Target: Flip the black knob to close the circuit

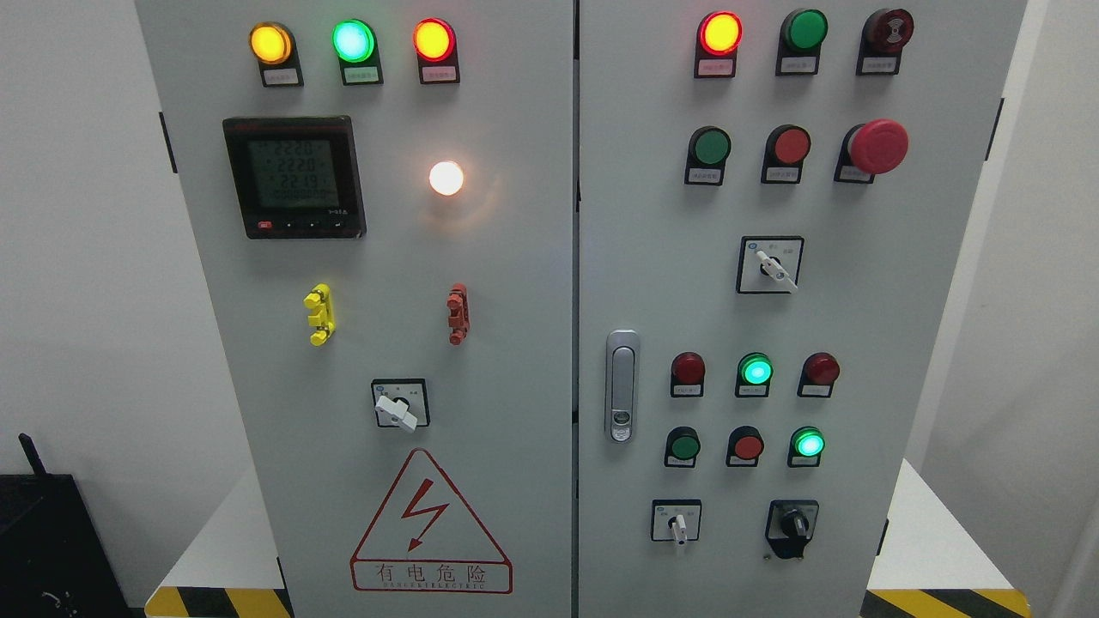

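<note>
Black knob (pixel 793 522) sits bottom right of the door handle (pixel 622 386), looks like a stiff little rotary (pinch its raised bar); neither hand's in view, so can't tell their state.

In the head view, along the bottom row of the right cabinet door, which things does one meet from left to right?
White-handled selector switch → black knob. Neither robot hand is in view.
</note>
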`<state>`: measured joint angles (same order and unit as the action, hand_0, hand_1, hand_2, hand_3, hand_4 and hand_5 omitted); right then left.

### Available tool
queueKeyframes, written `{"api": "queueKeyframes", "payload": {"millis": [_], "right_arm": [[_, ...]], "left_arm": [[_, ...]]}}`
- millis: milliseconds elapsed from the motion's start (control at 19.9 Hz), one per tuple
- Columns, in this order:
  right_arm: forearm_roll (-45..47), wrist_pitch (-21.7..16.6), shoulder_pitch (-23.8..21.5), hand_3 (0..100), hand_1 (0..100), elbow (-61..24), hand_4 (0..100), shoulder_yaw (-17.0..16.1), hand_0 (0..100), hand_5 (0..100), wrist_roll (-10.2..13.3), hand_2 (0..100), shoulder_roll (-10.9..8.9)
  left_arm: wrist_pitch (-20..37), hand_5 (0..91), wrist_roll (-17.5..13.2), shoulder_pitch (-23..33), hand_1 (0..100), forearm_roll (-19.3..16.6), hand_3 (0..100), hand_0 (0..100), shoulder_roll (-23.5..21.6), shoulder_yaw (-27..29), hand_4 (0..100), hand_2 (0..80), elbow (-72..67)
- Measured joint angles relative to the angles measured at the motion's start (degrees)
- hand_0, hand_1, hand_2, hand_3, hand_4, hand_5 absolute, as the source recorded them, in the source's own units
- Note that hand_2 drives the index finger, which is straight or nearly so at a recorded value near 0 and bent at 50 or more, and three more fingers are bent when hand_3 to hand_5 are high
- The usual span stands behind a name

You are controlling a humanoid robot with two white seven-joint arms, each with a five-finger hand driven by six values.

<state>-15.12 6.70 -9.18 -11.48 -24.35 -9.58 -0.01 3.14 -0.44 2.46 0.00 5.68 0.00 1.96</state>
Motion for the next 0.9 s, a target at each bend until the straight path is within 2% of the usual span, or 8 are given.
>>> {"api": "queueKeyframes", "payload": {"millis": [502, 753, 904], "right_arm": [[-0.03, -0.47, -0.03, 0, 0, 0.27, 0, -0.02, 0, 0, -0.45, 0, 0.00], [0.00, -7.88, -0.66, 0, 0, -2.41, 0, 0.90, 0, 0, -6.95, 0, 0.72], [0.13, -10.46, -3.29, 0, 0, -8.02, 0, 2.52, 0, 0, -10.10, 0, 1.75]], "left_arm": [[0.00, 0.0, 0.00, 0.00, 0, 0.00, 5, 0, 0.00, 0.00, 2, 0.0, 0.04], [0.00, 0.0, 0.00, 0.00, 0, 0.00, 5, 0, 0.01, 0.00, 2, 0.0, 0.05], [0.00, 0.0, 0.00, 0.00, 0, 0.00, 5, 0, 0.01, 0.00, 2, 0.0, 0.06]]}}
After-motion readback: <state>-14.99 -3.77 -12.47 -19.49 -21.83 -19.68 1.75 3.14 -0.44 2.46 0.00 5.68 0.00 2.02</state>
